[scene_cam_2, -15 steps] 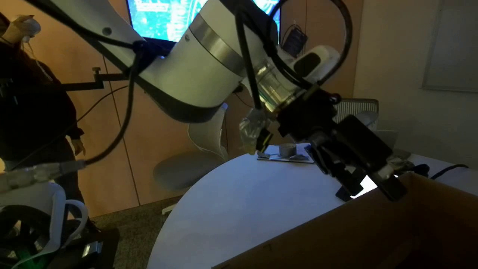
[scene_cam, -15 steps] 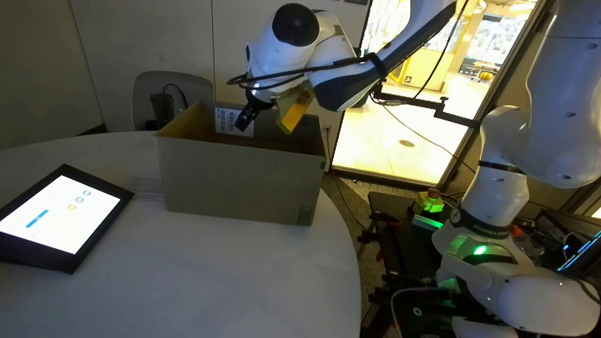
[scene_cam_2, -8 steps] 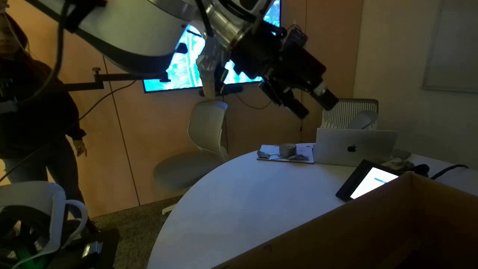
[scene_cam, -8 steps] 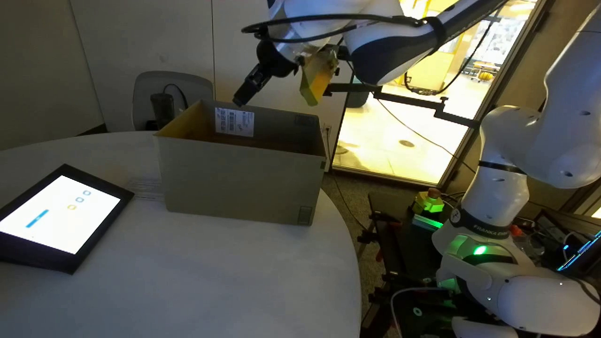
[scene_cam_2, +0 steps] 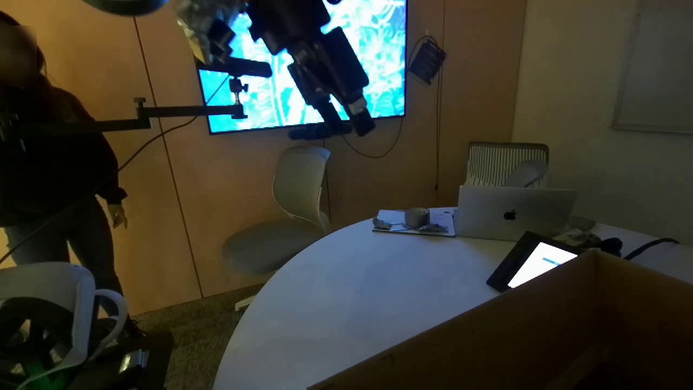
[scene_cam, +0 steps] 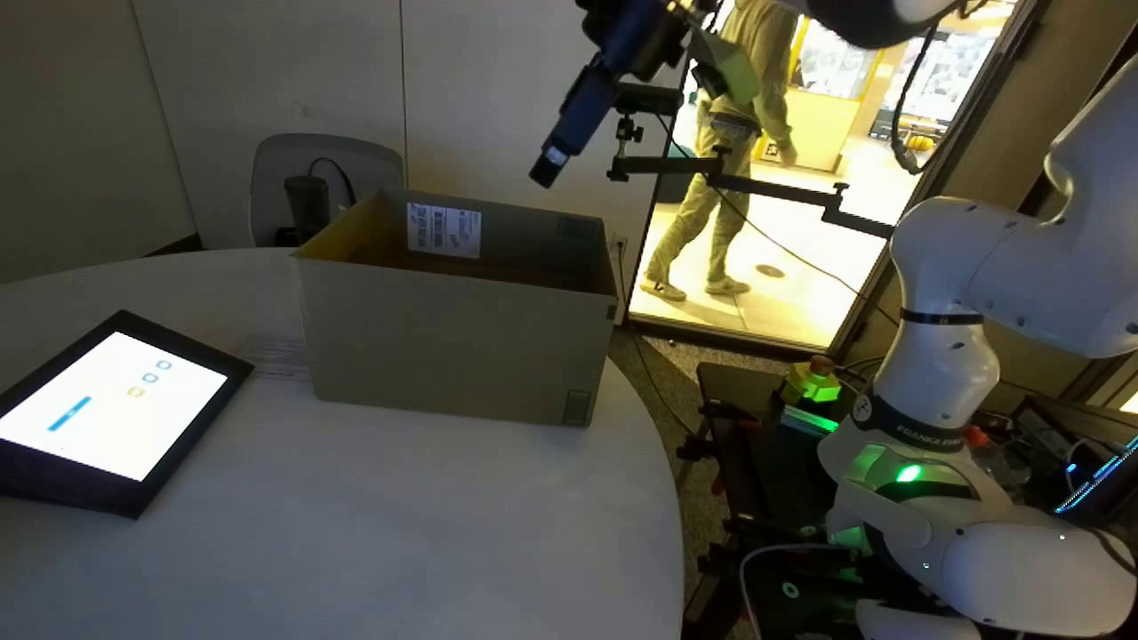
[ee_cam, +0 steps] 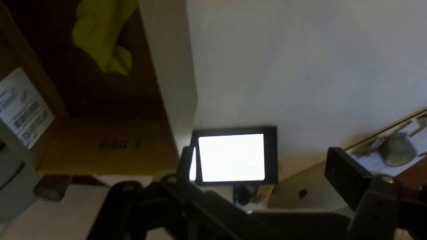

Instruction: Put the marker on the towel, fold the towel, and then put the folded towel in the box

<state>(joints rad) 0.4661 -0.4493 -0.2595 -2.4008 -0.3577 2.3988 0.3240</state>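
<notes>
The yellow-green cloth towel (ee_cam: 98,36) lies rumpled inside the brown cardboard box (scene_cam: 453,347); the wrist view cuts off the rest of it. The marker shows nowhere; whether the towel hides it cannot be told. Higher than the box's rim and clear of it, the black two-fingered gripper (ee_cam: 260,163) stands with fingers spread wide, nothing between them. Beside the box, on the white table (scene_cam: 427,533), sits a black-framed tablet (scene_cam: 116,404) with a bright screen. The task looks all but finished. The likeliest trouble seems a slack fold: a jolt to the box could let the towel fall open and spill anything wrapped in it. Should the gripper swing low, it could catch the rim and push the box toward the table's nearby edge.
</notes>
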